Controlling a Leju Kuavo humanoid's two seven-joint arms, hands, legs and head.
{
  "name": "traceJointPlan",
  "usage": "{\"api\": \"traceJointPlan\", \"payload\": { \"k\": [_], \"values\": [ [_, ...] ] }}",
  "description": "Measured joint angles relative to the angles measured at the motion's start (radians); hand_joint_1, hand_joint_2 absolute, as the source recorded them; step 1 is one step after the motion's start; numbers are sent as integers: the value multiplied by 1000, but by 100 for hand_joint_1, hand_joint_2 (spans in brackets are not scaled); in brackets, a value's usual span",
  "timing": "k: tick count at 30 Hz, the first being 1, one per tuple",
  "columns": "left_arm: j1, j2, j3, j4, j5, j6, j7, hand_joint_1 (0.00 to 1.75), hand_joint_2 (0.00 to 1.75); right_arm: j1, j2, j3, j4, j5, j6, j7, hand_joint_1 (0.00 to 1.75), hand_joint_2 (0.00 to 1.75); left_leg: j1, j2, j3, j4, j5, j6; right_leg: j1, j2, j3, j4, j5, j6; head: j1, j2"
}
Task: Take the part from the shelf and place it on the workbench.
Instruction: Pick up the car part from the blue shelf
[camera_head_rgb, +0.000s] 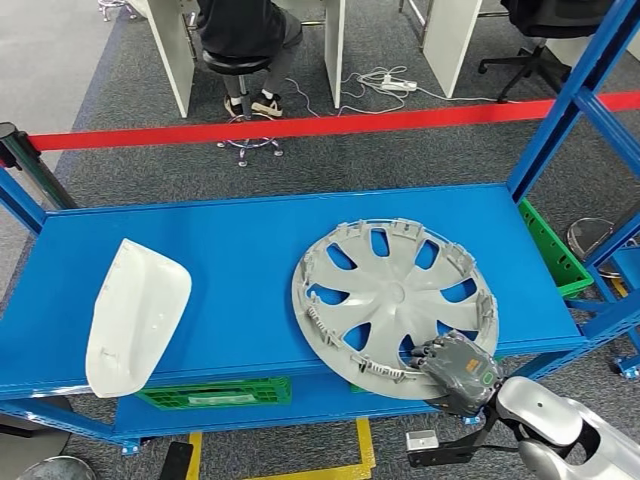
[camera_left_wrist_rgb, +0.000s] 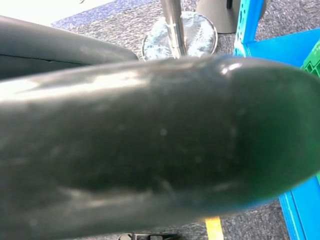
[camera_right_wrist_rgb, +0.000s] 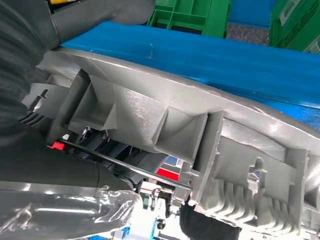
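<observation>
A grey wheel cover (camera_head_rgb: 377, 290) lies face down on the blue shelf (camera_head_rgb: 241, 250), its near edge hanging past the shelf's front lip. My right hand (camera_head_rgb: 456, 368) grips that near edge. In the right wrist view the cover's ribbed rim (camera_right_wrist_rgb: 151, 115) sits between the thumb (camera_right_wrist_rgb: 102, 12) and the darker fingers (camera_right_wrist_rgb: 56, 180), with the shelf (camera_right_wrist_rgb: 226, 60) behind it. A white curved housing part (camera_head_rgb: 136, 310) lies at the shelf's left front. A dark rounded finger of my left hand (camera_left_wrist_rgb: 158, 145) is blurred and very close to the left wrist camera; how that hand stands is unclear.
Green crates sit under the shelf (camera_head_rgb: 219, 392) and at its right end (camera_head_rgb: 555, 250). Blue uprights (camera_head_rgb: 566, 100) frame the right side. Beyond a red barrier belt (camera_head_rgb: 302, 127) a person sits on a stool (camera_head_rgb: 241, 30). A chrome stool base (camera_left_wrist_rgb: 181, 40) stands on the carpet.
</observation>
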Motion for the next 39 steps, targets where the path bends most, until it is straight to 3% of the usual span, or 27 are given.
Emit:
{"api": "traceJointPlan", "payload": {
  "k": [11, 16, 22, 25, 27, 30, 34, 39],
  "values": [
    [0, 0, 2, 0, 2, 0, -1, 0, 0, 9, 2, -8, 0, 16, -14, 2, 175, 175, 0, 0, 0, 0, 0, 0, 0, 0, 0, 0, 0, 0, 0, 0],
    [4, 0, 7, 0, 8, 2, -4, 0, 0, 73, 38, -62, -21, 129, -166, 36, 175, 175, 0, 0, -1, 0, 0, 0, 0, 0, 0, 0, 0, 0, 0, 0],
    [9, -1, 12, 0, 7, 8, -6, 0, 0, 197, 171, -200, -94, 269, -452, 59, 175, 175, 1, 0, -2, 0, -1, -1, 1, 0, -2, 0, -1, -1, 0, 0],
    [9, -3, 13, 0, 6, 12, -6, 0, 0, 252, 286, -283, -148, 279, -548, -17, 175, 175, 2, 0, -2, 0, -1, -1, 1, 0, -3, 1, -2, -2, 0, 0],
    [9, -5, 13, 0, 6, 15, -6, 0, 0, 274, 371, -341, -181, 279, -571, -58, 175, 175, 2, 0, -2, 0, -1, -2, 2, 1, -3, 1, -2, -2, -1, 0],
    [8, -8, 13, 0, 6, 16, -6, 0, 0, 283, 452, -388, -214, 268, -584, -84, 175, 175, 2, 0, -2, 0, -1, -2, 2, 0, -4, 1, -2, -3, 0, 0],
    [10, -8, 14, 0, 6, 17, -6, 0, 0, 286, 517, -437, -232, 250, -590, -112, 175, 175, 2, 0, -2, 0, 0, -3, 2, 0, -3, 2, -2, -3, 0, 0],
    [10, -8, 14, 0, 6, 17, -6, 0, 0, 288, 557, -472, -233, 232, -590, -142, 175, 175, 1, 0, -2, 0, 0, -3, 1, 1, -4, 1, -1, -3, 0, 0]
  ]
}}
